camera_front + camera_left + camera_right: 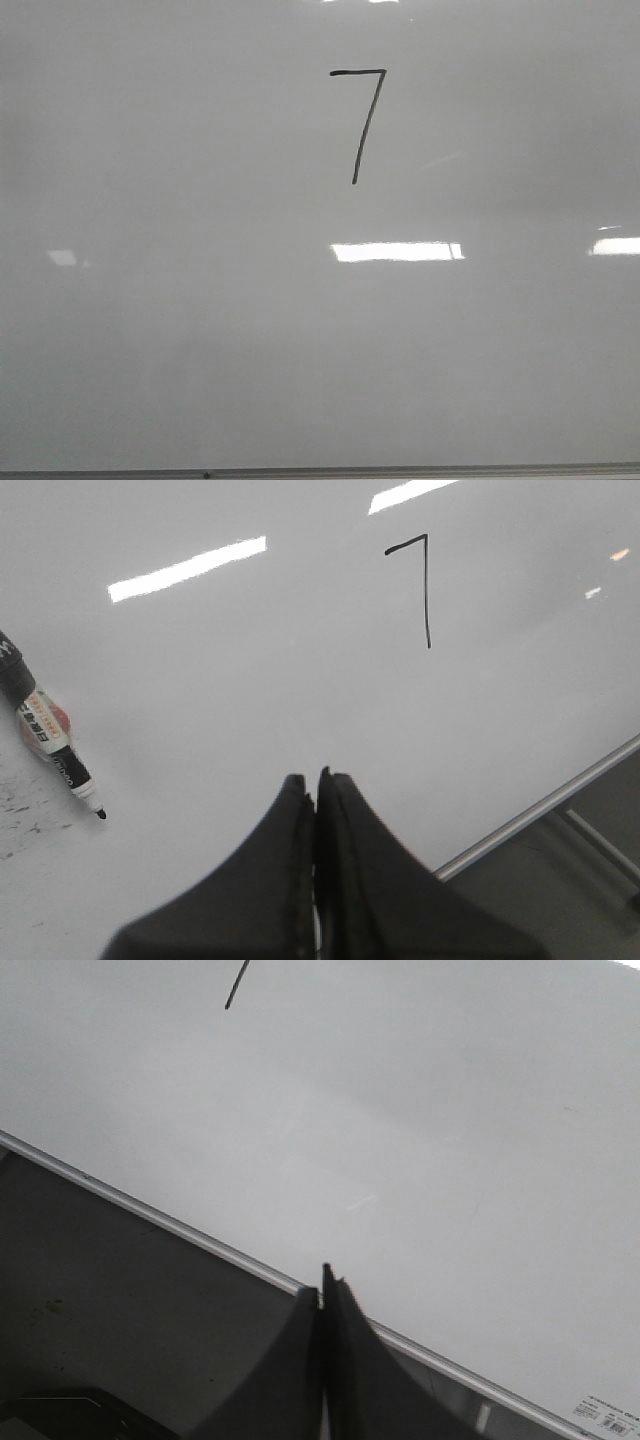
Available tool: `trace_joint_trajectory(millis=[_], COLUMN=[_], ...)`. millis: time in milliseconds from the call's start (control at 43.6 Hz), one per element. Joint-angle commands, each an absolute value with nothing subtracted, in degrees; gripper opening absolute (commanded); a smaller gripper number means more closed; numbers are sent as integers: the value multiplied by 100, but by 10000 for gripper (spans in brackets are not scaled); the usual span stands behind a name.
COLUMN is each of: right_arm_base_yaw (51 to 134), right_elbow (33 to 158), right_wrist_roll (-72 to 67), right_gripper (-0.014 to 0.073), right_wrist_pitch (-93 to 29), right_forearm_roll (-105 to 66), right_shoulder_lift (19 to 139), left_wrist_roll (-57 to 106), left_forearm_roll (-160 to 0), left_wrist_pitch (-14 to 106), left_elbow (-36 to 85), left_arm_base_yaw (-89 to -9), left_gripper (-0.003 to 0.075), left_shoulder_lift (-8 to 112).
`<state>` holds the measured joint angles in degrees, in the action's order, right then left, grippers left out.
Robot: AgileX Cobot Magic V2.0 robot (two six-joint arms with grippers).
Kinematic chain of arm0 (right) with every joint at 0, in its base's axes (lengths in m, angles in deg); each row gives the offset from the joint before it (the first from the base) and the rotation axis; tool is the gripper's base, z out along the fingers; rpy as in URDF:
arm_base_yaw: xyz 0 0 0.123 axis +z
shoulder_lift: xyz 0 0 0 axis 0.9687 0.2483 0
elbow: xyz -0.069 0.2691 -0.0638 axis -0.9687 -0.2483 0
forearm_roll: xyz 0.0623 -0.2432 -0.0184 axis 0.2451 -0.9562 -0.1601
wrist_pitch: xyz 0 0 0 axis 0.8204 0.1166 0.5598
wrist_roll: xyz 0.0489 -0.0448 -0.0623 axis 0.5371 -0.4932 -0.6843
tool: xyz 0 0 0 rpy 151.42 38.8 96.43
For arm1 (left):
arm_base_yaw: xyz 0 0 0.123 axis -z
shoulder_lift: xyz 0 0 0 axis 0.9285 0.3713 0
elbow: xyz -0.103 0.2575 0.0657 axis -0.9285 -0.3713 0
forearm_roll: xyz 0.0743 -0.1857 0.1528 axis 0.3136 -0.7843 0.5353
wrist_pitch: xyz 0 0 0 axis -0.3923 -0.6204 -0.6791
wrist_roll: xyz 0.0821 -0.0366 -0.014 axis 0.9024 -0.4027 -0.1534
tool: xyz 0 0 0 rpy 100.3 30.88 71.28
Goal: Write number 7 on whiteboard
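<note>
The whiteboard (200, 330) is a glossy pale grey board that fills the front view. A thin black number 7 (362, 120) is drawn on it, above the middle. The 7 also shows in the left wrist view (421, 590), and the end of its downstroke shows in the right wrist view (236, 985). My left gripper (317, 777) is shut and empty above the board (250, 680). My right gripper (324, 1278) is shut and empty over the board's metal edge (150, 1210). Neither gripper shows in the front view.
A marker (55, 745) with a black tip lies on the board, off to one side of my left gripper, tip uncapped. The board's metal edge (540, 810) borders a dark floor. Bright light reflections (397, 251) lie on the board. A small label (608, 1422) sits near the board's corner.
</note>
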<state>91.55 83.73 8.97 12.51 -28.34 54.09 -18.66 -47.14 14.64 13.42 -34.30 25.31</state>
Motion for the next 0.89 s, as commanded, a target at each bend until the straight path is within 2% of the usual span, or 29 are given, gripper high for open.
trace_joint_trajectory(millis=[0, 344, 459, 734, 871], right_arm_base_yaw=[9125, 9125, 9125, 9125, 9125], right_elbow=[8513, 8513, 8513, 8513, 8513], right_wrist_roll=[874, 874, 874, 874, 874], right_gripper=[-69, -69, -69, -69, -69], right_wrist_pitch=[925, 925, 925, 925, 925], right_forearm_roll=[-2853, -2853, -2853, -2853, -2853], right_shoulder_lift=[5426, 5426, 5426, 5426, 5426], left_wrist_roll=[-1873, -1873, -1873, -1873, -1873], left_forearm_roll=[-4673, -4614, -4497, -4916, -5184], left_wrist_pitch=[1907, 2128, 2395, 4725, 5457], left_elbow=[1493, 1291, 742, -1624, -2598], left_arm_base_yaw=[-3386, -3529, -4122, -5776, -6377], left_gripper=[-21, -21, -21, -21, -21], left_shoulder_lift=[2550, 2387, 2011, 508, -224])
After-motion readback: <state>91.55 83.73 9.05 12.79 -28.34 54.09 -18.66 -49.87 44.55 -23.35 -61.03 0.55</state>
